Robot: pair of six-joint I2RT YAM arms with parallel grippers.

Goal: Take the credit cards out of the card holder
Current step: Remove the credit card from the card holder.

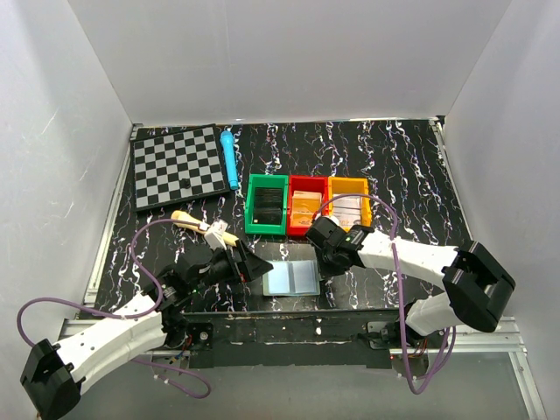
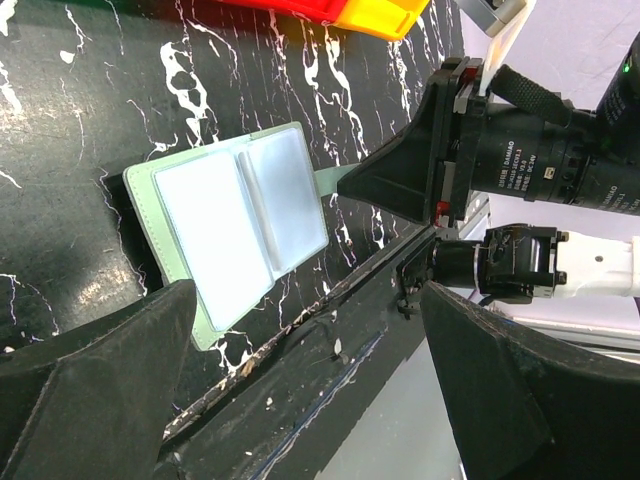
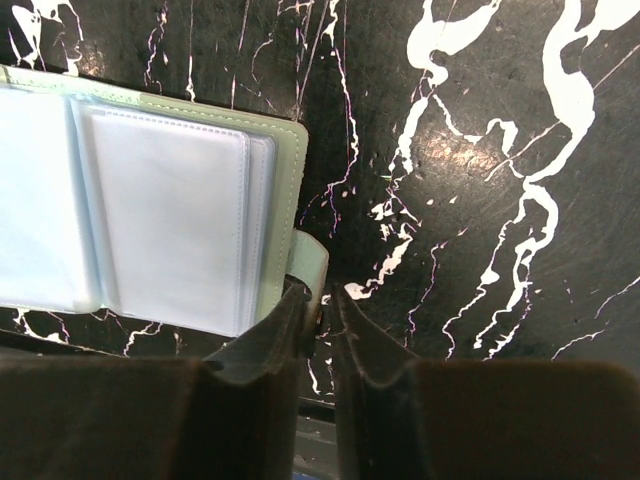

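A robot lab test booth: plain white walls [image 1: 289,52] box in a black marbled surface [image 1: 402,166], with a left arm [image 1: 114,328] and right arm [image 1: 411,258] bolted at its near edge.

Bright, even overhead light fills the top view, which is sharp throughout, with a soft sheen on the glossy black, white-veined tabletop [image 1: 402,166]. Up close, glare washes out the pale blue panels of the flat grey-green bifold card holder [image 3: 170,220]. The right end effector [image 3: 322,305] looms dark, blurred and underexposed.
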